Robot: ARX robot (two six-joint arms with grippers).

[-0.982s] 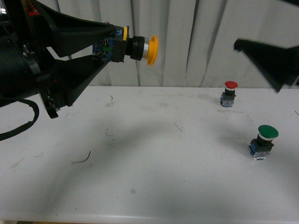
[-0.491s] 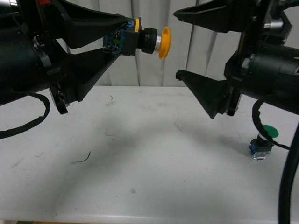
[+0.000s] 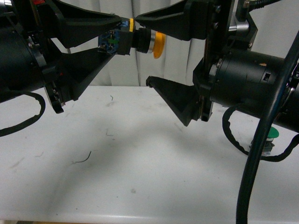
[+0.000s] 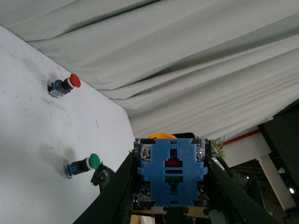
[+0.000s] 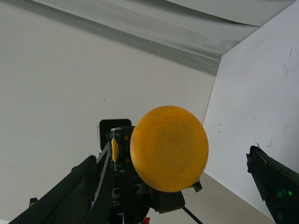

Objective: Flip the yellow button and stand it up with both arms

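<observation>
The step in hand is the mid-air handover. The left claw [image 3: 114, 37] is clamped on the button [image 3: 141, 41], its fingers pinching the blue contact block. The left wrist view shows that block [image 4: 172, 175] squarely between them. The button lies on its side, high over the table [image 3: 140, 163], with the yellow cap pointing away from the left claw and toward the right one.

The right claw [image 3: 142, 51] is spread wide and grips nothing. The button's collar and cap sit inside its gap, but off centre. They lie just under the upper finger, and I cannot tell whether that finger touches. The lower finger hangs well below. In the right wrist view the cap [image 5: 169, 148] faces the camera almost head-on, so the two claws look roughly lined up along the button's axis.

As I judge it, the flip is not yet done and the stand is still to come. The next move calls for the right claw to centre on the collar and close there, beyond the left fingertips, so the two claws do not collide. Only once that grip is firm should the left claw let go. Closing off centre risks levering the button out of the left grip.
</observation>
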